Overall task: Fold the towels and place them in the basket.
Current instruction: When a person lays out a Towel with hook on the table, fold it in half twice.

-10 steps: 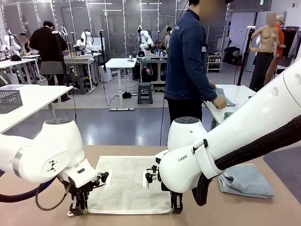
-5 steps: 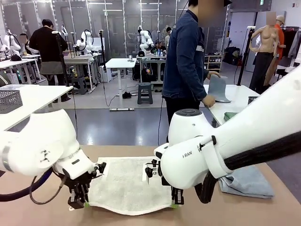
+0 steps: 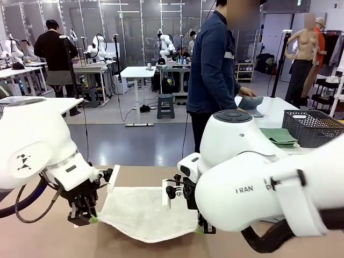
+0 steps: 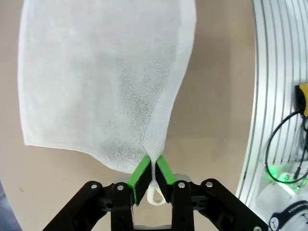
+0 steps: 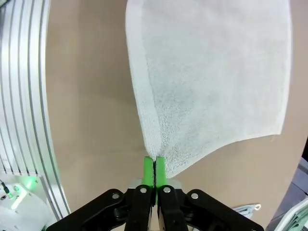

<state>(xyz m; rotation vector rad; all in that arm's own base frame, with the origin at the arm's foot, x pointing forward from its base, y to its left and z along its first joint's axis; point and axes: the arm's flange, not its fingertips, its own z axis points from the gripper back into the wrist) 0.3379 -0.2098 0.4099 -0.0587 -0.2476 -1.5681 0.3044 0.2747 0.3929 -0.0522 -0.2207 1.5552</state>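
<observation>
Cream-white towel (image 3: pixel 145 212) is noted at 6 o'clock in the front view, on the brown desk (image 3: pixel 145 174). Its far part is seen lying on the desk. Its near edge is held up clear of the surface and sags in the middle between the two claws.

Left claw (image 3: pixel 86 217): closed on the towel's near corner, at 8 o'clock of the towel. In the left wrist view the left claw (image 4: pixel 154 166) is seen with its green pads pinched tight on the corner of the towel (image 4: pixel 96 86). The cord loop (image 4: pixel 155 192) is tucked between the fingers, just behind the pads.

Right claw (image 3: pixel 203 228): closed on the other near corner, at 4 o'clock of the towel. In the right wrist view the right claw (image 5: pixel 154 166) is seen with its pads pressed together on the tip of the towel (image 5: pixel 211 82), which fans out toward 12 o'clock.

Basket (image 3: pixel 312 126): recorded on a side desk (image 3: pixel 274 107) at 3 o'clock, well apart from the towel. Folded green cloths (image 3: pixel 279 135) are noted just beside it, at its 9 o'clock.

A person (image 3: pixel 215 70) is seen standing at 12 o'clock, beyond the desk, turned toward the side desk.
</observation>
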